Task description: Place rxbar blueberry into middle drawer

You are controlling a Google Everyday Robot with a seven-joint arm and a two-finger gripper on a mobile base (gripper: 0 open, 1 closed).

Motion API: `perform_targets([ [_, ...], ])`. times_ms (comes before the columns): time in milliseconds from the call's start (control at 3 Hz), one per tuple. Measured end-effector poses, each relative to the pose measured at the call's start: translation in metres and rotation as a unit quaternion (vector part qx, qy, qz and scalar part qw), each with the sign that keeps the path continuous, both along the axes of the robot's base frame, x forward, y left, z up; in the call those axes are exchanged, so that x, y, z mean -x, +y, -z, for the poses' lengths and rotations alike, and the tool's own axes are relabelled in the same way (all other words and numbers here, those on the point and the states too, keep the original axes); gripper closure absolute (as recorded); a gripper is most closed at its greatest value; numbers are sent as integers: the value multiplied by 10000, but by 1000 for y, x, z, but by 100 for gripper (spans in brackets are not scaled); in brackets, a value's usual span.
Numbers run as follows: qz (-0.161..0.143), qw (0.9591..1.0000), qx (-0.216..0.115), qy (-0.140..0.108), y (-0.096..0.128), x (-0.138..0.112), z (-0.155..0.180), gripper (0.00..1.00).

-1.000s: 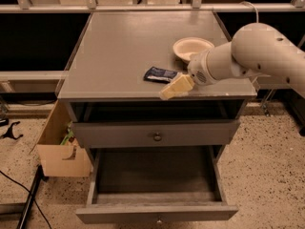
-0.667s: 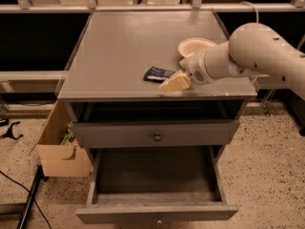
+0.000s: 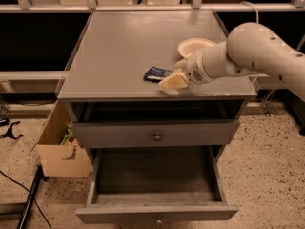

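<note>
- Camera view, against a second ago: my gripper (image 3: 174, 81) has crept a little up and back from the front edge of the surface (image 3: 119, 51), closing on the rxbar blueberry (image 3: 156, 74). Against the nearer earlier frame it has hardly shifted at all.
- The rxbar blueberry has not moved. It lies flat on the surface in the same spot, near the front edge and right of centre.
- The middle drawer (image 3: 157, 212) stays pulled out as before, its grey tray open towards me below the cabinet front.
- The gripper now sits low over the surface, just beside the right end of the bar. From here I cannot say whether it touches the wrapper.
- The gripper is open, but I cannot tell how far. Nothing shows it having hold of the bar, which rests on the surface.
- The arm (image 3: 257, 51) reaches in from the right and covers the near right side of the white bowl (image 3: 193, 46), which sits behind the gripper.
- The top drawer (image 3: 119, 135), with its round knob, sits between the surface and the open tray.
- A cardboard box (image 3: 59, 156) stands on the floor to the left of the cabinet.
</note>
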State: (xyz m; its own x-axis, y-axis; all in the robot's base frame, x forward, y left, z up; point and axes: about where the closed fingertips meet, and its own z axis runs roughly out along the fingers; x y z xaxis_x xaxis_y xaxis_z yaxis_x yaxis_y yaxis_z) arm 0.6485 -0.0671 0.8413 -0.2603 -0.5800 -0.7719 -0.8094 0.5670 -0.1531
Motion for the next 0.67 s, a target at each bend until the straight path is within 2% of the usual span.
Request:
perform_targets([
  [333,10,10000,-30,22,3,-7,6,28],
  [667,54,9999,-41,88,4,-11,12,29],
])
